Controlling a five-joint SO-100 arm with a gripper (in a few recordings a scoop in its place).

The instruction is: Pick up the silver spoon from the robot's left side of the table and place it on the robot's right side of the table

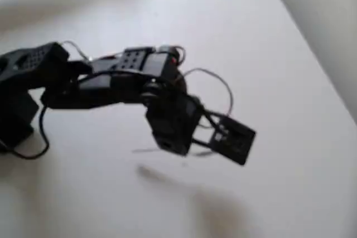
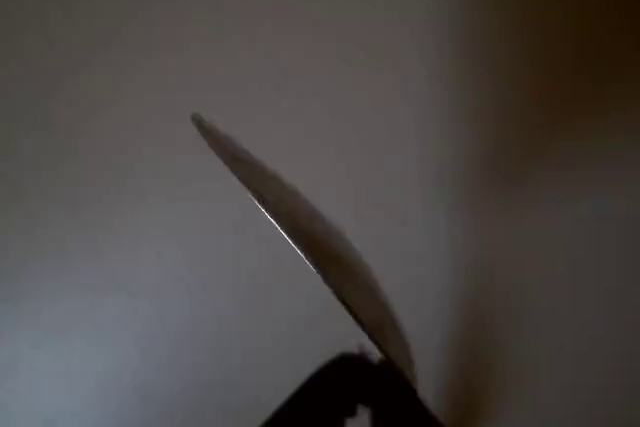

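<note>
In the wrist view our claw [image 2: 355, 392] pinches the silver spoon [image 2: 300, 227] partway along, the bowl slanting up and left, clear of the desk [image 2: 110, 277]. From overhead, our black arm [image 1: 128, 82] reaches across the off-white desk [image 1: 279, 82].

From the overhead view we look steeply down on the counter [image 1: 268, 54], far enough to take in the arm [image 1: 111, 82] and the counter's right edge running diagonally. From the wrist view we sit close behind the tool [image 2: 350, 397], facing outward along the silver spoon [image 2: 300, 227] toward the dim counter surface both views share.
</note>
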